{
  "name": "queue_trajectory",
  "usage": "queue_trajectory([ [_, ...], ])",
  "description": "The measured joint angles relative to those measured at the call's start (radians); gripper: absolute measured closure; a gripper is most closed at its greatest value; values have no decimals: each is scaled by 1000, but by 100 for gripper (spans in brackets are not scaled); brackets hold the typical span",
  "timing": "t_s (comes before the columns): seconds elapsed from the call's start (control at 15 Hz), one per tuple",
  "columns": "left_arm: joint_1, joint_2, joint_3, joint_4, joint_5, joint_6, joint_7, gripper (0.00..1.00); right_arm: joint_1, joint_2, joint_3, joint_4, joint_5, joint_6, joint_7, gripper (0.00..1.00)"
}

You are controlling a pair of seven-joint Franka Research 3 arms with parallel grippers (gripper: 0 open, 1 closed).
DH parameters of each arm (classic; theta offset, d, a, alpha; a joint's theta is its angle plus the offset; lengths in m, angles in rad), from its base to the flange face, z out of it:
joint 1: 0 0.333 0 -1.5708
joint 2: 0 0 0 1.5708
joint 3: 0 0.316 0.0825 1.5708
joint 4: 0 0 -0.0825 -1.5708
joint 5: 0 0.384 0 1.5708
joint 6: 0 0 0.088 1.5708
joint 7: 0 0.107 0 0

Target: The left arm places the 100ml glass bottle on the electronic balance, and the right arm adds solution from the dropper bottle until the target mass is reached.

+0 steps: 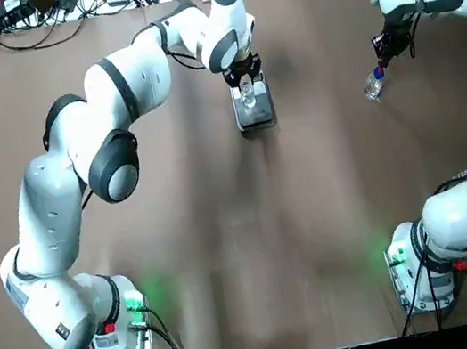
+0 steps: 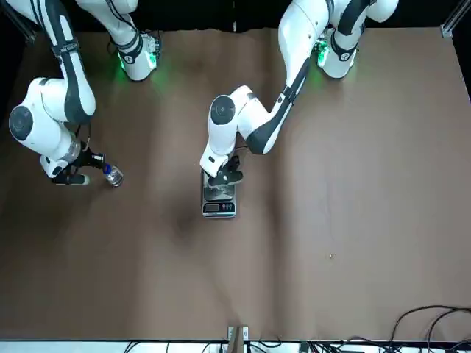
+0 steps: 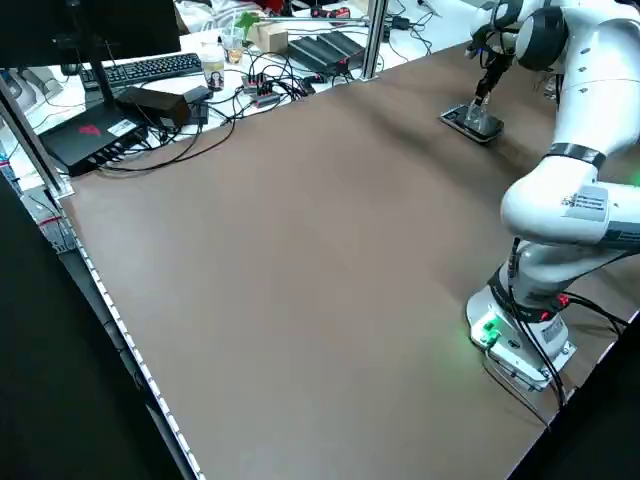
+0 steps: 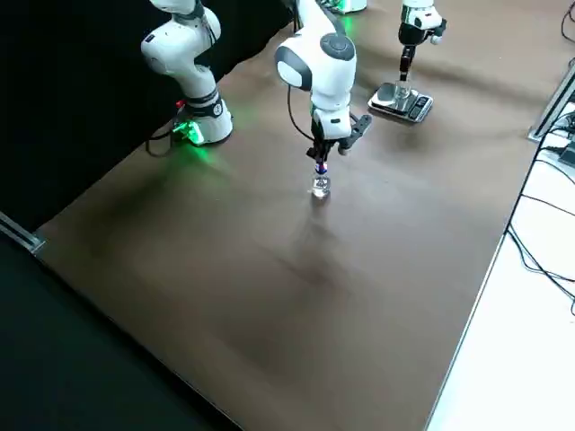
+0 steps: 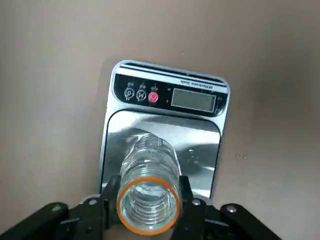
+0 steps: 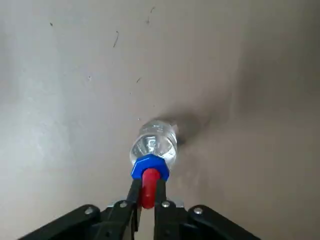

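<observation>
An overhead camera looks straight down on the brown table [image 1: 243,227] from the robot's side, while a front camera faces back across it. 2 raised side cameras look diagonally over it, and 2 wrist cameras sit close above their fingers. All but the right wrist view share the scale [image 1: 254,105].

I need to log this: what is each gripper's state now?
Left gripper: shut on the glass bottle, over the balance.
Right gripper: shut on the dropper bottle.
</observation>
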Motion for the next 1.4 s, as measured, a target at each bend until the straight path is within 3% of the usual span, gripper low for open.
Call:
queue_trajectory([
  [0.13,0,1,2,1,0,24,-1,38,-2,0,0,28,0,-43,0,85],
  [0.47,0,1,5,16,0,31,-6,26,-5,0,0,51,0,-76,1,86],
  [0.67,1,0,8,21,0,31,-17,2,-5,-1,0,70,0,-113,1,86],
  [1.07,106,-70,25,34,0,-5,0,0,-6,-8,0,144,0,-215,1,86],
  [1.4,254,-202,24,38,0,-172,119,0,-6,-12,0,164,0,-249,1,87],
])
